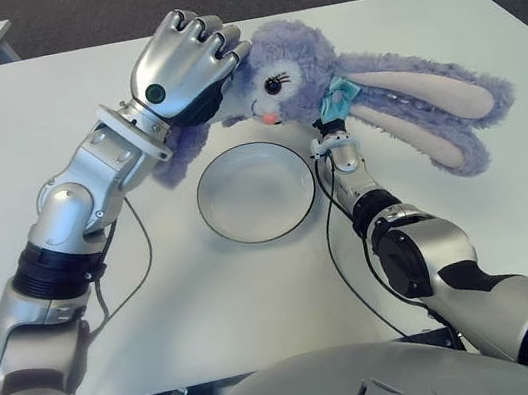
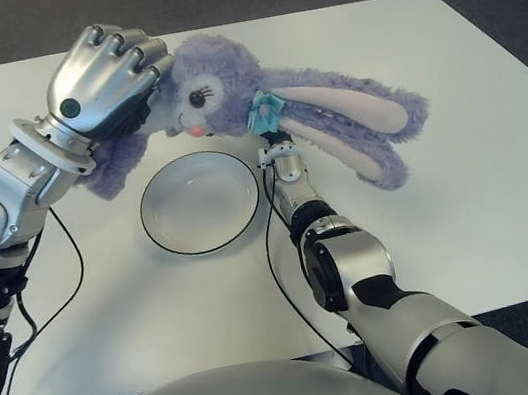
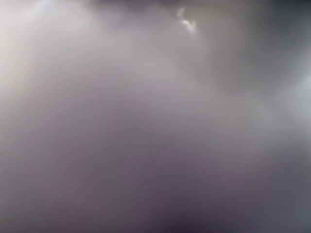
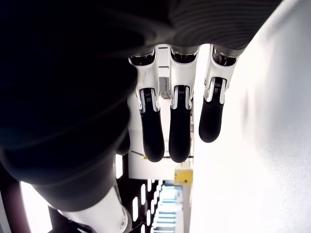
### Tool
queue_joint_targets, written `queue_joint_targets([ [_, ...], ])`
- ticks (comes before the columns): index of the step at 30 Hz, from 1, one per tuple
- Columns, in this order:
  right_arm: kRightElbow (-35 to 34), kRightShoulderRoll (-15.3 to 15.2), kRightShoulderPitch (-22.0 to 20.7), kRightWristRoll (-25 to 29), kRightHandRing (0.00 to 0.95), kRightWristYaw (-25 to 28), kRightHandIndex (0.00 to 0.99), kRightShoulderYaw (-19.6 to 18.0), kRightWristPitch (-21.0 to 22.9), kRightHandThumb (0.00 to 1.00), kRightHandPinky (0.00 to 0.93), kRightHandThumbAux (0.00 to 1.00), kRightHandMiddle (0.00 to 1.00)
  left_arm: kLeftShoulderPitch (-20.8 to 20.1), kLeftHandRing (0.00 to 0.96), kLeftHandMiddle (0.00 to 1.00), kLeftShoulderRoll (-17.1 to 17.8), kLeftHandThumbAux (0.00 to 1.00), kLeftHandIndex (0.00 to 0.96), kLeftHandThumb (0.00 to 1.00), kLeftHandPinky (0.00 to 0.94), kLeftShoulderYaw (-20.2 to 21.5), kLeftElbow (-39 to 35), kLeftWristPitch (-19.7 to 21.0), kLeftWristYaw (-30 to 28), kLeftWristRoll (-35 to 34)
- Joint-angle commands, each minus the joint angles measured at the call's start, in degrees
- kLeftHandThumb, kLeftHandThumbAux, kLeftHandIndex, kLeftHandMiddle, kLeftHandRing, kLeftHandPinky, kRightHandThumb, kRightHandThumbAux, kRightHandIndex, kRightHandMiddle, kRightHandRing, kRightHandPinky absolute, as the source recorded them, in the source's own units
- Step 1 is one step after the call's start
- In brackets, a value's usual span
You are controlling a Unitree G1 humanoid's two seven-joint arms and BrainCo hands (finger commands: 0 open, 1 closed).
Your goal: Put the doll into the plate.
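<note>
My left hand [image 1: 189, 63] is curled around the doll [image 1: 328, 95] at the side of its head. The doll lies beyond the plate [image 1: 256, 192]. My right hand [image 4: 177, 126] shows straight fingers and holds nothing, tucked under the doll's ears.

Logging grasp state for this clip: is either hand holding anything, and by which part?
The left hand is closed on the doll at its head. The right hand, fingers straight, holds nothing.

Lilac doll [image 1: 303, 64] with teal bow [image 1: 338, 96], white dark-rimmed plate [image 1: 256, 191], white table [image 1: 261, 299]
</note>
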Motion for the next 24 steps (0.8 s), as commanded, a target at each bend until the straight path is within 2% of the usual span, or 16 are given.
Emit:
queue_joint_targets([
  [1, 8.2, 3.5, 11.6, 0.4, 0.362, 0.1, 0.361, -0.7, 7.9, 0.34, 0.34, 0.904, 0.368, -2.0, 0.821, 0.562, -3.8, 0.666, 0.411, 0.849, 0.85, -2.7, 2.1, 0.7, -1.7, 1.3],
  [4, 8.2, 3.5, 11.6, 0.4, 0.363, 0.0, 0.366, -0.7, 7.9, 0.36, 0.346, 0.901, 0.37, -2.2, 0.823, 0.563, -4.9, 0.666, 0.413, 0.848, 0.849, -3.1, 2.4, 1.2, -1.6, 2.1],
  [5, 8.2, 3.5, 11.6, 0.4, 0.366, 0.0, 0.402, -0.7, 7.9, 0.61, 0.349, 0.778, 0.373, -2.2, 0.823, 0.564, -5.2, 0.666, 0.413, 0.848, 0.848, -3.2, 2.6, 1.3, -1.5, 2.4],
  [7, 8.2, 3.6, 11.7, 0.5, 0.366, -0.1, 0.413, -0.8, 7.6, 0.683, 0.35, 0.741, 0.377, -2.2, 0.824, 0.564, -6.4, 0.665, 0.414, 0.848, 0.849, -3.8, 3.1, 1.8, -1.0, 3.3],
  [15, 8.1, 3.8, 12.0, 0.4, 0.366, -0.7, 0.418, -0.7, 6.5, 0.696, 0.327, 0.734, 0.39, -1.1, 0.826, 0.565, -9.5, 0.666, 0.415, 0.847, 0.845, -4.8, 4.1, 3.0, 0.2, 4.1],
  [19, 8.1, 3.8, 12.2, 0.1, 0.366, -1.3, 0.419, -0.4, 6.2, 0.695, 0.317, 0.734, 0.394, -0.3, 0.82, 0.562, -12.0, 0.666, 0.413, 0.847, 0.839, -5.8, 5.5, 4.1, 1.8, 5.0],
  [24, 8.1, 3.6, 12.3, -0.1, 0.358, -0.9, 0.419, -0.2, 6.2, 0.696, 0.31, 0.734, 0.391, -0.1, 0.81, 0.557, -13.2, 0.666, 0.408, 0.847, 0.829, -6.5, 7.8, 4.2, 4.7, 5.4],
])
